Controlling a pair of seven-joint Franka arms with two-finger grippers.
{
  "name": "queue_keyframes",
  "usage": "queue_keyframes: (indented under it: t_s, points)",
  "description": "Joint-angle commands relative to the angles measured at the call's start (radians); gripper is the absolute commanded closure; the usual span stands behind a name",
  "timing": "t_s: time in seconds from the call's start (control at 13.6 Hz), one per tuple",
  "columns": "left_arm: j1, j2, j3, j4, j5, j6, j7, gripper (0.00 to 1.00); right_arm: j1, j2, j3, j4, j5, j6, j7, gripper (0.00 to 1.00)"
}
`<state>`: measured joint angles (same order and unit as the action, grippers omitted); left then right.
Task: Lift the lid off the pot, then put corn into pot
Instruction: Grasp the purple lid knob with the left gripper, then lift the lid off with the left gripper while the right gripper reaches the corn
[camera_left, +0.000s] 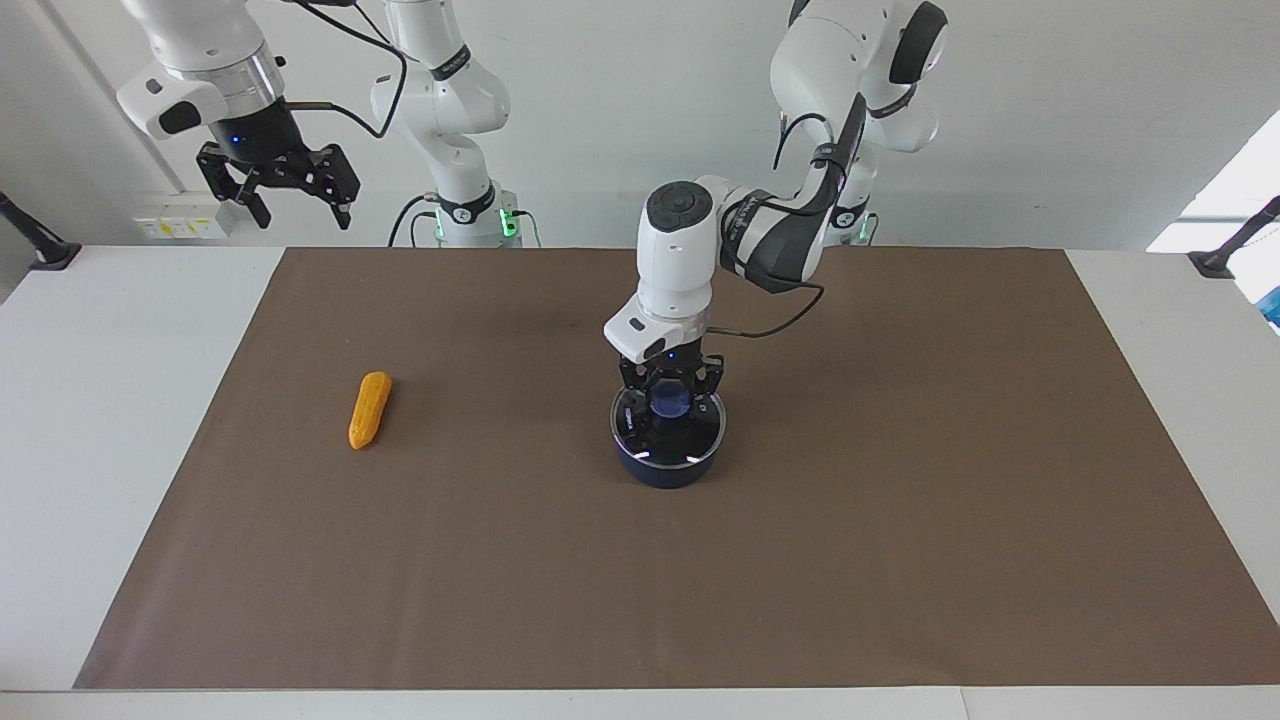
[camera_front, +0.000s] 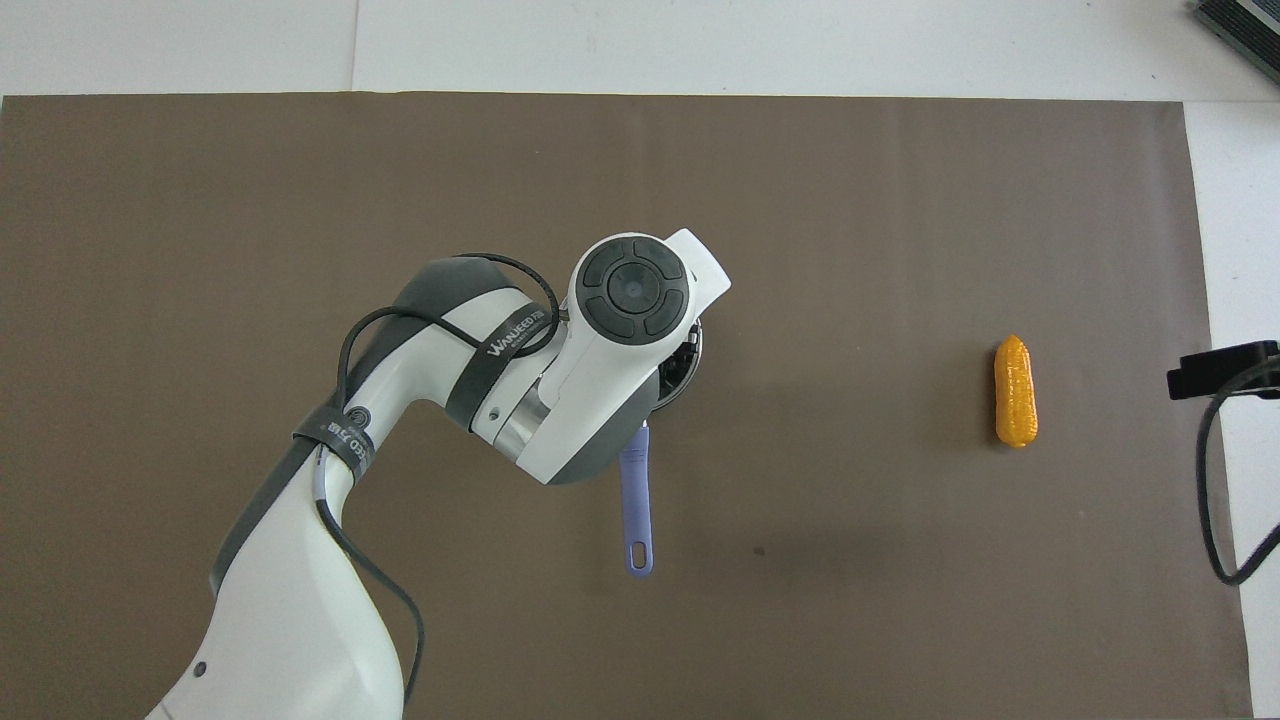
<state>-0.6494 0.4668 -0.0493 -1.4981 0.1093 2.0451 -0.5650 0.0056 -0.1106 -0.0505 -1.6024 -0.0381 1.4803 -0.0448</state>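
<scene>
overhead view: "wanjeed" strap (camera_front: 515, 335)

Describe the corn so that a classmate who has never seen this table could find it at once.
Start at the brown mat covering the table. Toward the right arm's end of it, well apart from the pot, lies the corn. It is the only orange-yellow thing there: a small, bumpy cob tapering at one end.

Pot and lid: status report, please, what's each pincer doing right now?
Left pincer down at lid knob, lid on pot. Right pincer open, waiting high. Corn lying untouched.

Lid (camera_left: 668, 425) on pot (camera_left: 668, 468); corn (camera_left: 369, 409) well apart.
</scene>
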Motion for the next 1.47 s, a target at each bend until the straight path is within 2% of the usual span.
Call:
queue_keyframes:
  t_s: [0.0, 0.07, 0.15, 0.44, 0.59, 0.88, 1.03, 1.25, 1.39]
  points:
    - [-0.015, -0.016, 0.017, -0.013, 0.035, 0.003, -0.021, 0.74, -0.009, -0.004, 0.008, -0.001, 0.006, 0.009, 0.011, 0.00]
    - [-0.015, -0.022, 0.019, -0.013, 0.041, 0.000, -0.021, 0.88, -0.009, -0.004, 0.006, -0.001, 0.006, 0.009, 0.011, 0.00]
    - [-0.015, -0.028, 0.017, -0.013, 0.067, -0.011, -0.019, 0.93, -0.009, -0.004, 0.006, -0.001, 0.006, 0.009, 0.011, 0.00]
    - [-0.018, -0.066, 0.014, -0.010, 0.082, -0.051, -0.021, 0.93, -0.012, -0.004, -0.003, -0.001, 0.006, 0.009, 0.006, 0.00]
    - [-0.030, -0.077, 0.017, -0.010, 0.085, -0.095, -0.021, 0.93, -0.013, -0.026, -0.008, -0.036, -0.011, 0.020, 0.013, 0.00]
    - [-0.013, -0.103, 0.023, -0.007, 0.093, -0.117, -0.021, 0.94, -0.032, -0.020, -0.008, -0.261, -0.013, 0.286, 0.002, 0.00]
    - [0.017, -0.125, 0.023, -0.023, 0.115, -0.117, -0.015, 0.97, -0.044, 0.067, -0.008, -0.321, -0.013, 0.439, 0.003, 0.00]
    - [0.100, -0.132, 0.023, -0.059, 0.115, -0.106, 0.002, 1.00, -0.058, 0.233, -0.008, -0.324, -0.013, 0.636, 0.014, 0.00]
    - [0.155, -0.143, 0.023, -0.088, 0.115, -0.089, 0.051, 1.00, -0.058, 0.301, -0.008, -0.327, -0.013, 0.696, 0.016, 0.00]
